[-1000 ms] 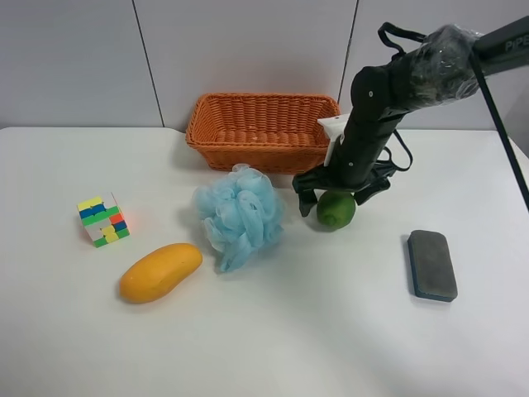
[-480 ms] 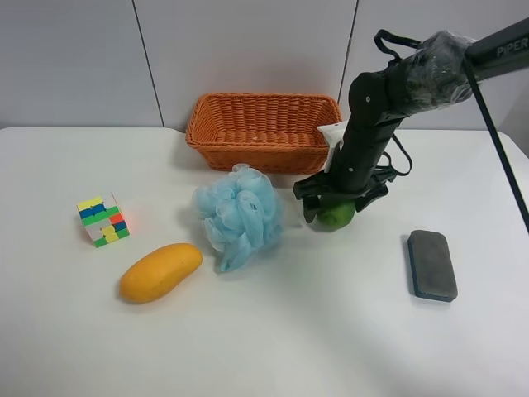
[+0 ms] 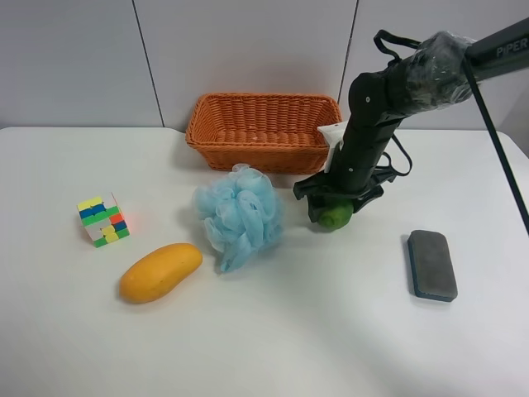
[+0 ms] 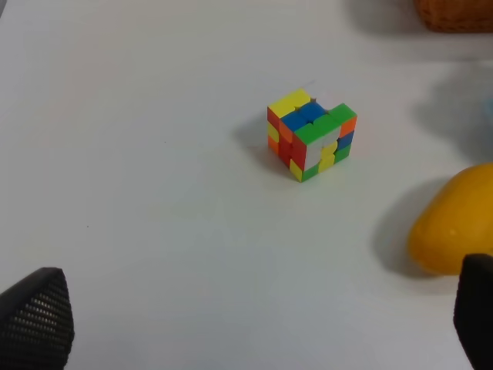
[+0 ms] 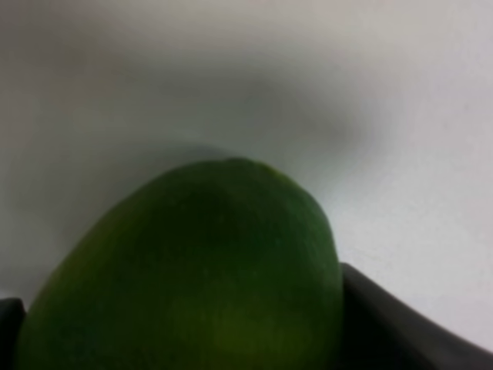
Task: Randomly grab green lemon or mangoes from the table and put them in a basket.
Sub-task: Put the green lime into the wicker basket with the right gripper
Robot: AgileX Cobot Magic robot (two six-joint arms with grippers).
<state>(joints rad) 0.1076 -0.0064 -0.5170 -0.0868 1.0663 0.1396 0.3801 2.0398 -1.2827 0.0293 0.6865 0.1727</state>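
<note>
The green lemon (image 3: 335,218) lies on the white table (image 3: 273,339), in front of the orange wicker basket (image 3: 263,131). The arm at the exterior high view's right is my right arm. Its gripper (image 3: 335,207) is lowered over the lemon, with a finger on each side. In the right wrist view the lemon (image 5: 192,285) fills the space between the dark fingers (image 5: 385,324), which touch it. The yellow-orange mango (image 3: 160,271) lies at the front left and shows in the left wrist view (image 4: 454,223). My left gripper (image 4: 254,324) is open and empty above the table.
A blue mesh bath sponge (image 3: 238,215) sits between the mango and the lemon. A coloured puzzle cube (image 3: 102,220) stands at the left and shows in the left wrist view (image 4: 310,133). A grey sponge block (image 3: 431,265) lies at the right.
My right gripper has come down over the green lemon and its fingers have drawn in around it. The other objects have not moved.
</note>
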